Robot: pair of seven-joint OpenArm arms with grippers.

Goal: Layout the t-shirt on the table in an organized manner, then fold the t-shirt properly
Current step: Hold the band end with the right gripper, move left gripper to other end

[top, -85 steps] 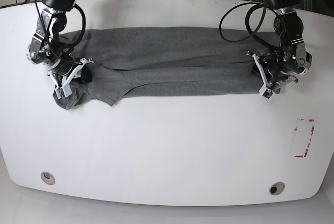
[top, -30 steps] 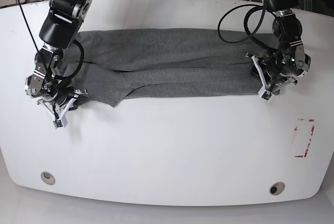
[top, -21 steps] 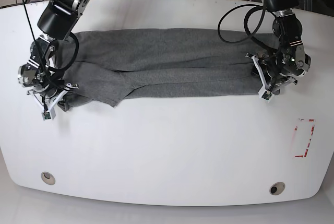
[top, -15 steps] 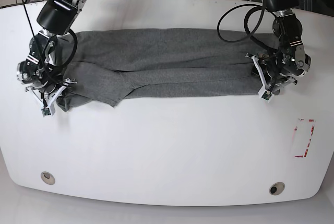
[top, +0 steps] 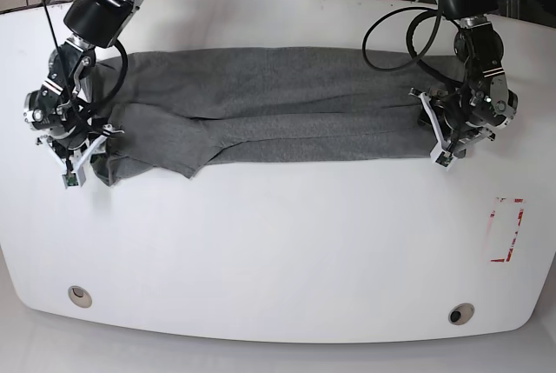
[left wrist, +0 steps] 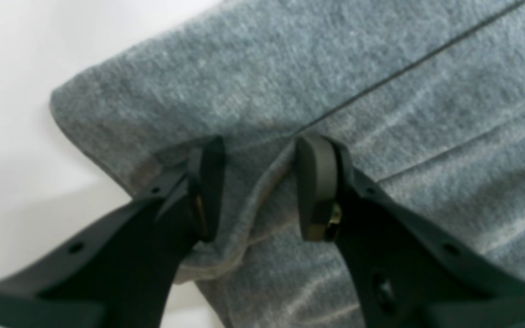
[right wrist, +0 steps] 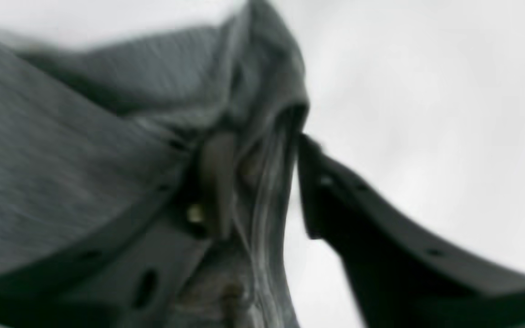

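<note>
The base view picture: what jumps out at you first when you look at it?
A long grey t-shirt stretched sideways across the far half of a big white table grabs the eye first. A black robot arm stands at each end of it: the left gripper at the picture's right end, the right gripper at the rumpled left end. A red-and-white sticker sits near the table's right edge.

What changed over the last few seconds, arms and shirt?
The right gripper dragged its end of the t-shirt outward toward the table edge, stretching it flatter, and its jaws have just parted, with cloth still between them. The left gripper stayed put at the other end, jaws apart around a fold.
</note>
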